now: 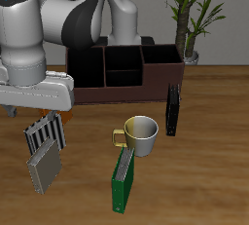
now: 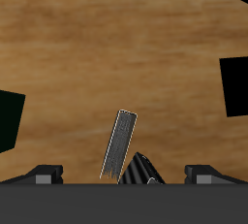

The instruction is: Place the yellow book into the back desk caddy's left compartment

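Note:
The yellow book (image 1: 44, 168), orange-yellow, is on the table behind a striped book, right below my gripper (image 1: 39, 115). In the wrist view a grey-tan book (image 2: 120, 145) shows as a narrow slab between my fingers (image 2: 45, 176), well below them. My gripper (image 2: 124, 176) is open and empty. A black-and-white striped book (image 1: 41, 131) is close in front of the yellow one and also shows in the wrist view (image 2: 143, 170). The back desk caddy (image 1: 126, 91), dark brown with black dividers, stands at the table's back. I cannot tell which end section is the left compartment.
A cream mug (image 1: 142, 134) stands mid-table. A green book (image 1: 124, 180) stands upright in front of the mug. A black book (image 1: 173, 108) stands upright near the caddy's end. A potted plant (image 1: 192, 15) is behind the caddy. A black shape (image 2: 235, 84) shows in the wrist view.

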Robot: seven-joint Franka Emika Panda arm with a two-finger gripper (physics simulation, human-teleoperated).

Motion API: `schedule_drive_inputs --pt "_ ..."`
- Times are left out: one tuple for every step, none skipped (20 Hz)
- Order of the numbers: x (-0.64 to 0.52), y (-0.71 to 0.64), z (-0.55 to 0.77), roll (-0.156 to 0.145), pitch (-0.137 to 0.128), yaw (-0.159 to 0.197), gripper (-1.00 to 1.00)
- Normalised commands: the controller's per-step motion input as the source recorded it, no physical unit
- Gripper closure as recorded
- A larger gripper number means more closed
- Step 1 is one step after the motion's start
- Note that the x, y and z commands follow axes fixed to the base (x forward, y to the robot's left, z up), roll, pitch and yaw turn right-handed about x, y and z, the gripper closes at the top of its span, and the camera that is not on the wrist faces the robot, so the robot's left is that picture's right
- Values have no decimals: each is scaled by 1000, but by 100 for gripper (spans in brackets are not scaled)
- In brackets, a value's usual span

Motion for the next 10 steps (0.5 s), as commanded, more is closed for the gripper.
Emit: schedule_drive_inputs --pt "55 -140 -222 -1 5 -40 -100" --pt "72 -81 -284 2 -41 8 -100" --pt "96 -105 -367 -30 -8 -55 -100" --pt "-7 67 -209 16 7 -5 -100" --pt "31 65 -253 -12 11 -81 -100" --pt "-32 138 -217 14 -7 17 -100" --pt "-76 105 -222 10 -28 -85 -100" --pt "-25 49 19 0 0 0 -100" --pt "-16 212 -252 27 -5 8 -100" --pt "13 152 -541 4 -30 70 -100"
